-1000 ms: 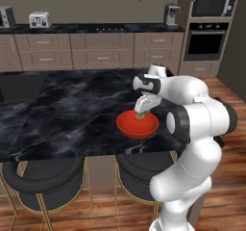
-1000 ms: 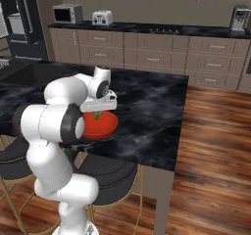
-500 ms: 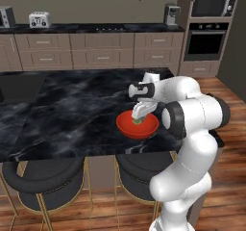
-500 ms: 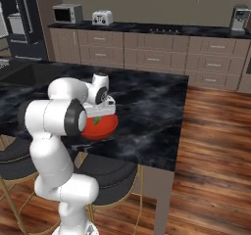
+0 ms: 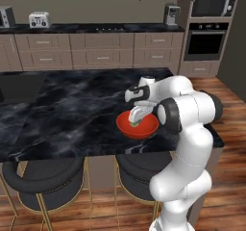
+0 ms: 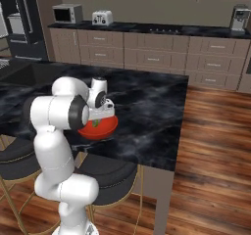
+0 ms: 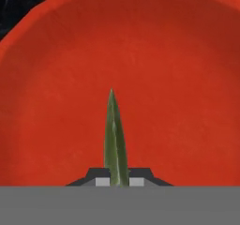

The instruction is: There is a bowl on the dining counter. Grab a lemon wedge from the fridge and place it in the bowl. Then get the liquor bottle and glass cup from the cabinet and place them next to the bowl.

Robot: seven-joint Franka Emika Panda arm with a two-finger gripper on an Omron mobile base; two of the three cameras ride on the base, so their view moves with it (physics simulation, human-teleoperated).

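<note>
Where the white arm bends over the dark marble dining counter (image 5: 72, 109), the gripper (image 5: 136, 121) points down into the red bowl (image 5: 138, 128). Bowl sits near the counter's front edge, above 2 black stools (image 5: 43, 184). Jaws clenched on the lemon wedge (image 7: 115, 139), a thin greenish sliver seen edge-on in the hand view, standing up between the 2 fingertips (image 7: 101, 182) with the bowl's red inside (image 7: 178, 78) close behind it. From the right base view the wedge (image 6: 96, 123) shows as a small green spot at the bowl (image 6: 100, 128), just under the hand (image 6: 100, 112). Whether the wedge touches the bowl's floor: cannot tell. Back counter carries a toaster (image 5: 38, 19) and a coffee machine (image 5: 170, 14); wall oven (image 5: 206, 40) at right.
</note>
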